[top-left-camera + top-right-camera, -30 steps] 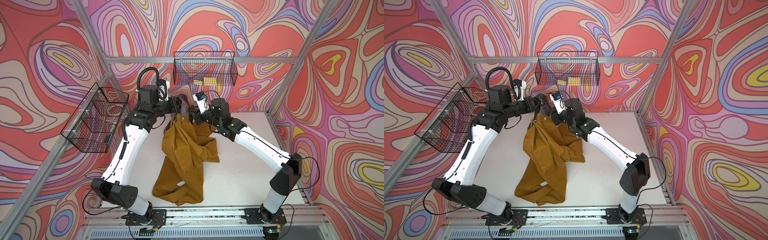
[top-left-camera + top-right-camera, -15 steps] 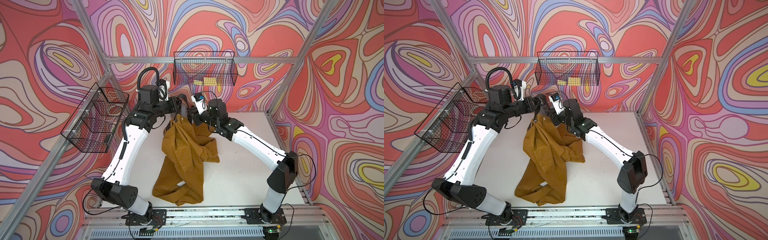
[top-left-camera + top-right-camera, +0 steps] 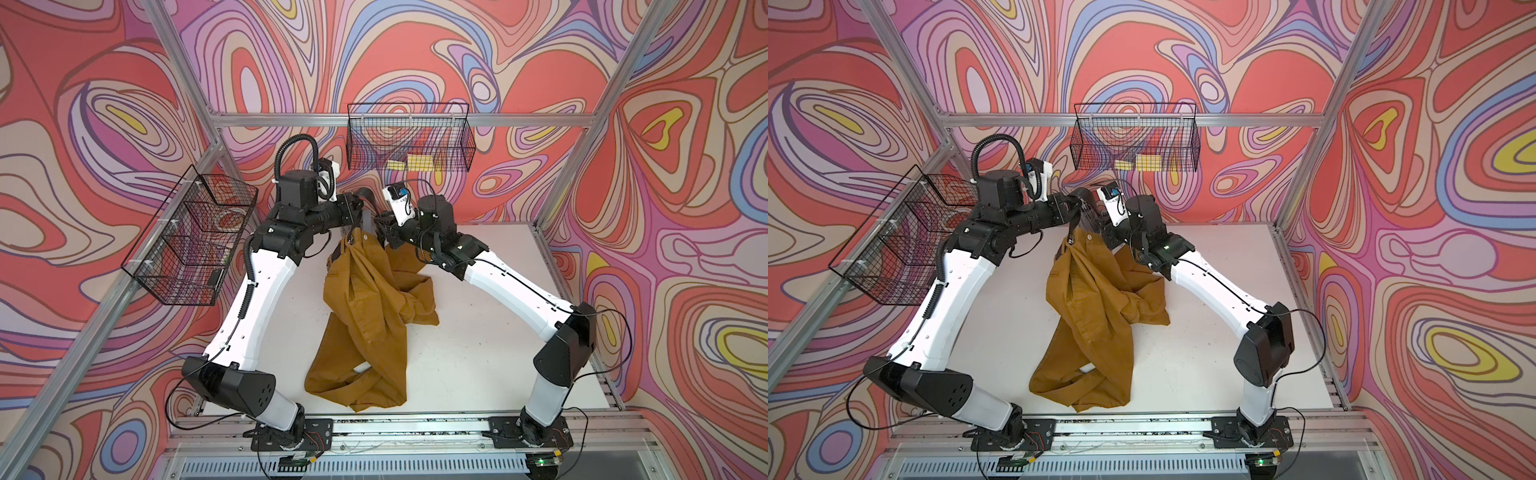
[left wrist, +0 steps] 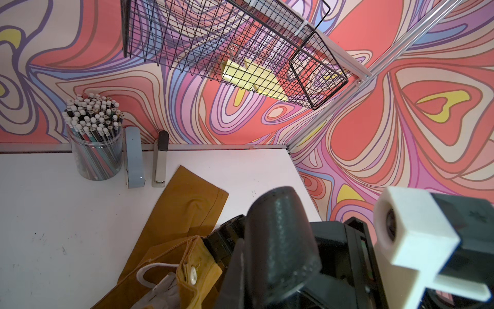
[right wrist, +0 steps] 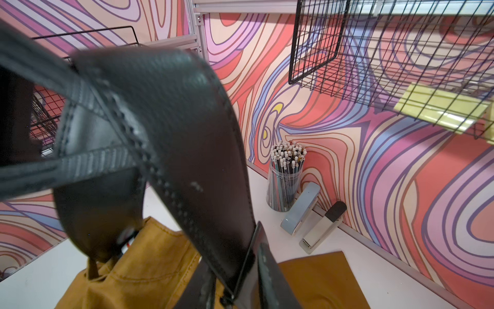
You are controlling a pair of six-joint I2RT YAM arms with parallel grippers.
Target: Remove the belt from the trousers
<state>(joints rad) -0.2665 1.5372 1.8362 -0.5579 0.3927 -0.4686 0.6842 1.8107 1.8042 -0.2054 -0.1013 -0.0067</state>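
Observation:
The mustard trousers [image 3: 365,299] hang by the waist at the back of the table [image 3: 478,332], legs crumpled on it; both top views show them [image 3: 1092,299]. The black belt [image 3: 368,192] arches in a short loop between the two grippers. My left gripper [image 3: 360,210] is shut on the belt just above the waistband, whose pale button [image 4: 193,274] shows beside it. My right gripper [image 3: 380,226] is partly open around the belt [image 5: 173,120], with the strap running down between its jaws [image 5: 235,291]. The buckle shows at the bottom of the right wrist view.
A wire basket [image 3: 409,141] with yellow items hangs on the back wall, just above the grippers. Another wire basket [image 3: 191,237] hangs on the left wall. A cup of pencils [image 4: 93,139] and two staplers [image 4: 133,157] [image 4: 160,160] stand at the table's back edge.
My right arm has shifted slightly to the left, towards the left gripper. The left arm and the trousers have hardly moved.

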